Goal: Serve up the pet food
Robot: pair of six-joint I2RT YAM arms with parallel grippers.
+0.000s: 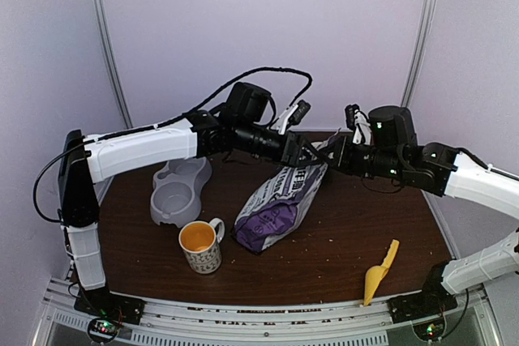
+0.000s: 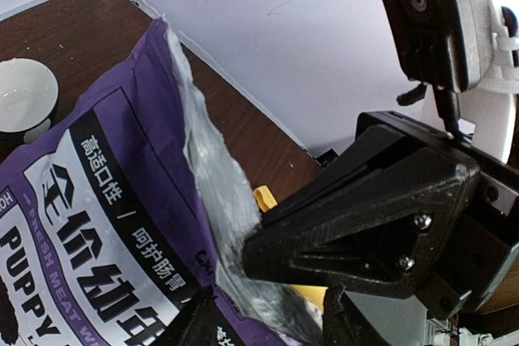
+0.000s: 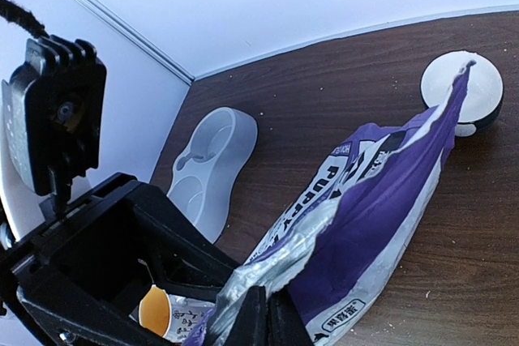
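Note:
The purple "PUPPY FOOD" bag point(image 1: 276, 204) leans on the table with its torn top lifted toward both grippers. The pet food is hidden inside the bag. My right gripper point(image 3: 266, 315) is shut on the bag's silver-lined top edge point(image 3: 324, 241), holding it up. My left gripper point(image 2: 268, 326) is open, its two fingers apart, and the bag's foil lip point(image 2: 219, 200) runs between them. In the top view the left gripper point(image 1: 306, 151) and the right gripper point(image 1: 334, 156) meet over the bag's mouth at the back of the table.
A grey double pet bowl point(image 1: 178, 188) lies left of the bag. An orange-lined patterned mug point(image 1: 200, 245) stands near the front left. A yellow scoop point(image 1: 379, 271) lies front right. A white bowl with a black rim point(image 3: 462, 91) sits beyond the bag.

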